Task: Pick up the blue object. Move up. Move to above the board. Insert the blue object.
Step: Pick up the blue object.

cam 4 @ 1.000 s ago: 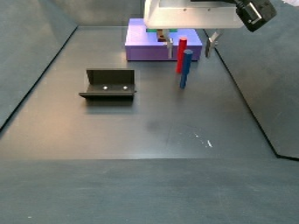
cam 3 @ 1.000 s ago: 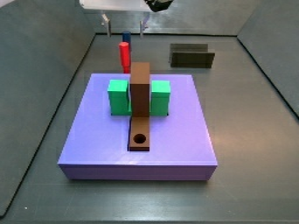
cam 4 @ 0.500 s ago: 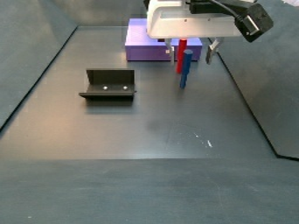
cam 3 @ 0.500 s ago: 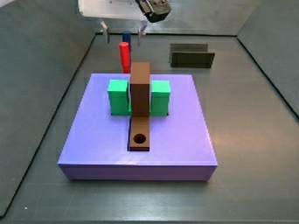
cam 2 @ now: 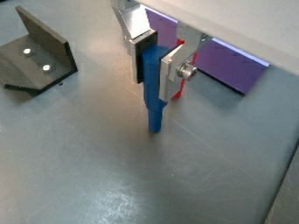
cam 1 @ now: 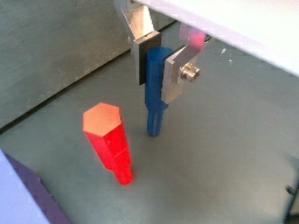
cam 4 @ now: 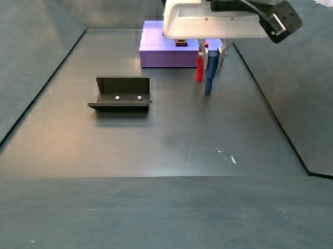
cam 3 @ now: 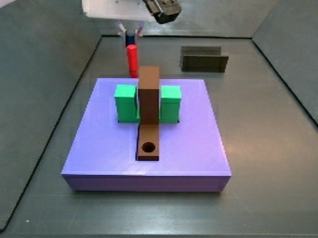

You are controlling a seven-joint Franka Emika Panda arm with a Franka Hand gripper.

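Taking the wide purple slab [cam 3: 149, 139] as the landmark: in a side view it lies on the grey tabletop [cam 3: 267, 158] with two green blocks [cam 3: 126, 102] on top of it, and the long narrow brown plank board [cam 3: 149, 112] runs between those blocks, its single round hole [cam 3: 149, 147] near the end of the plank farthest from the red post. Just off the far edge of the slab the upright red hexagonal post [cam 3: 130, 58] stands on the tabletop, and the end effector [cam 3: 129, 33] hangs directly over that spot; the slim blue cylindrical peg is barely distinguishable there. In the other side view the end effector [cam 4: 212, 51] sits just in front of the slab [cam 4: 163, 51], with the blue peg [cam 4: 211, 73] standing upright beside the red post [cam 4: 201, 66], its lower end at the tabletop. Well away from the slab stands the dark L-shaped fixture [cam 4: 120, 94]. In both wrist views the end effector [cam 1: 159, 68] [cam 2: 159, 68] has its flat silver fingers [cam 1: 177, 74] [cam 2: 176, 72] closed against the upper part of the blue peg [cam 1: 153, 109] [cam 2: 155, 105], which stands vertical with its foot touching the tabletop. The red post [cam 1: 107, 140] stands near the peg but apart from it, and a corner of the slab [cam 2: 222, 61] shows beyond the fingers.
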